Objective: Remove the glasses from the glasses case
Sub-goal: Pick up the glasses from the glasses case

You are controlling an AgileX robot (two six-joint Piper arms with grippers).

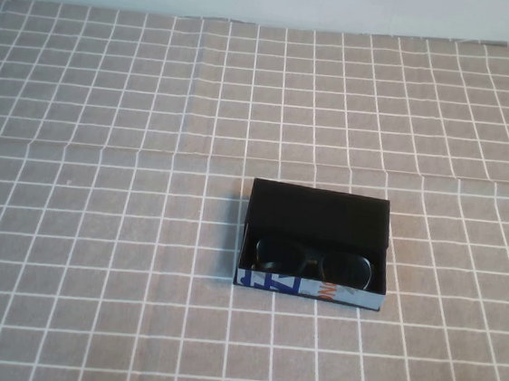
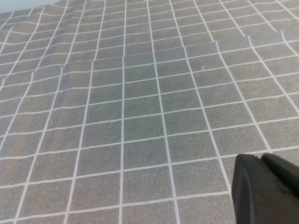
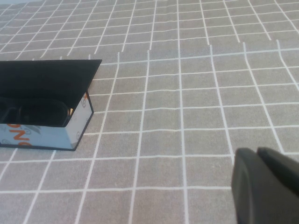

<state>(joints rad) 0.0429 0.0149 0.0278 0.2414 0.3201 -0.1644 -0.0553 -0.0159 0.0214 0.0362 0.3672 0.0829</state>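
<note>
The checked tablecloth (image 1: 110, 93) spreads wide around me, open cloth on every side of the glasses case (image 1: 319, 214). The case sits right of centre, flap laid back, its white front edge printed in blue and orange; I cannot read the letters. The glasses (image 1: 314, 260) lie inside, behind that edge. My left gripper (image 2: 266, 191) hovers over bare cloth, my right gripper (image 3: 266, 186) beside the case, well apart; whether either is spread I cannot tell.

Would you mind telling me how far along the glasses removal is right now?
Done: the glasses case lies open, flap back. In hand: nothing; the glasses sit inside it, and neither arm appears in the high view. The left gripper and right gripper show only at their wrist views' corners, over cloth. Left: reach, grasp, lift out.
</note>
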